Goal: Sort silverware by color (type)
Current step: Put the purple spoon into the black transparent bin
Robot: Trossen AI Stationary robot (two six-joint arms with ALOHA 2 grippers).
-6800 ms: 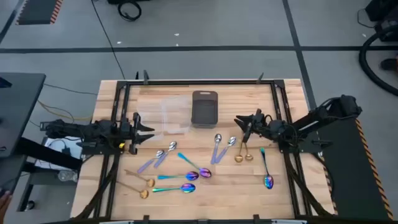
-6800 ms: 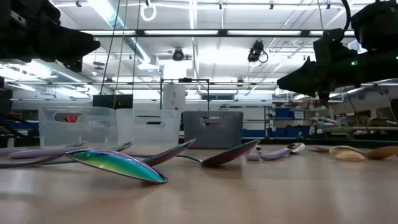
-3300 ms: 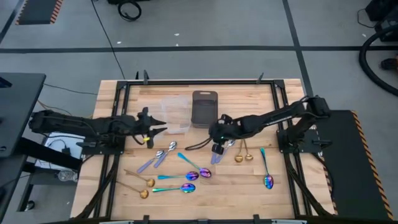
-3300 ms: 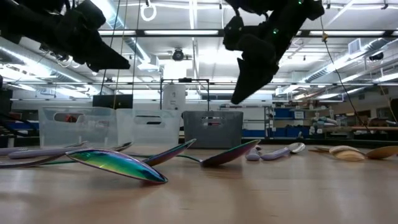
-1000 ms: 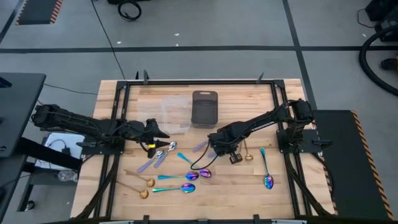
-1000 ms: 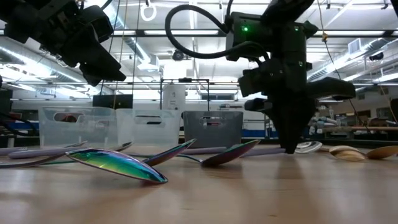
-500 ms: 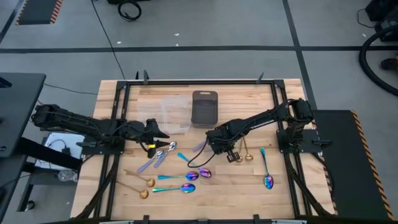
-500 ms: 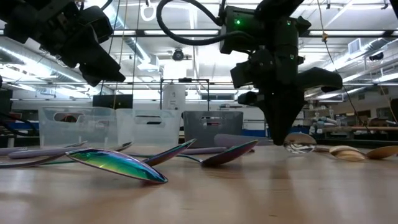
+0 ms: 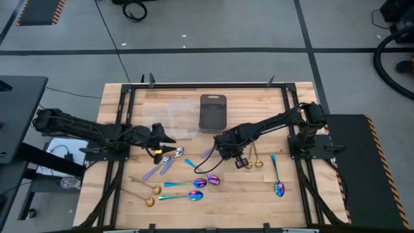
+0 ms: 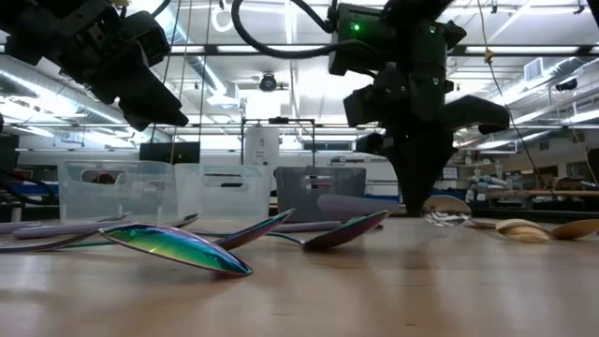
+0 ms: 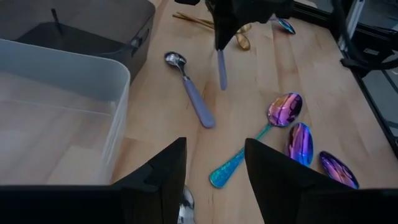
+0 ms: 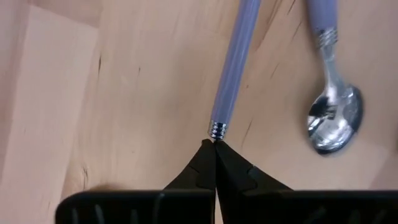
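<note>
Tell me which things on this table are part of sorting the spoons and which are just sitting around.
Part of the job:
- silver spoons, one pinched by the right gripper
- gold spoons
- rainbow spoons
- left gripper, open, waiting near the containers

Also part of the job, as bins for the sorted spoons:
- dark gray tray
- clear containers

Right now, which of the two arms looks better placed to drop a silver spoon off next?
Right. The right gripper is shut on a lavender-handled silver spoon, lifted off the table. The left gripper hovers open, holding nothing.
</note>
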